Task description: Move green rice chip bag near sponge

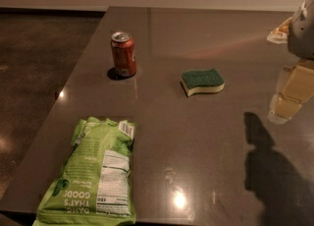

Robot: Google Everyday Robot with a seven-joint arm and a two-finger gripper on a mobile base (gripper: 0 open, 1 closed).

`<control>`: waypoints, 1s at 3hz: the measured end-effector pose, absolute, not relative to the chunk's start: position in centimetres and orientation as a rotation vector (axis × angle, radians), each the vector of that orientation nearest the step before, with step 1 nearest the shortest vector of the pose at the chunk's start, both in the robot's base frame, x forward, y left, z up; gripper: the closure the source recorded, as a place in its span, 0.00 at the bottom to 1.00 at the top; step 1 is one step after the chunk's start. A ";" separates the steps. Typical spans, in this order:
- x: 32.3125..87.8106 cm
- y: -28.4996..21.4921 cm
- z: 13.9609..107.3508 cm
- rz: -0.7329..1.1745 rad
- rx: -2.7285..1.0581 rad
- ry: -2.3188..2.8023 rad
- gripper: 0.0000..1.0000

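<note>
The crinkly lime-green rice chip bag [93, 171] lies flat at the near-left of the dark table [196, 146], long axis roughly 12-to-6. The wavy green-and-yellow sponge [202, 82] is well apart at its 2 o'clock. The pale gripper [284, 109] hovers far right, with the bag at its 8 o'clock; it is fully open.

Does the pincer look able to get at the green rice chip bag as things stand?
Probably yes: the pincer hangs at the right, and only bare table separates it from the green rice chip bag.
</note>
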State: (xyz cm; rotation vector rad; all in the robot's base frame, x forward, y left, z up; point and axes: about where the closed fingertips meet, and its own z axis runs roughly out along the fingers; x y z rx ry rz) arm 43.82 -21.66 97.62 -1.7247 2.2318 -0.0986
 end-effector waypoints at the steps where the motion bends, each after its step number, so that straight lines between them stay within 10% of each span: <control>1: 44.3 -21.3 98.0 -0.126 -1.732 2.216 0.00; 3: 47.0 -14.8 99.6 -0.139 -1.884 2.038 0.00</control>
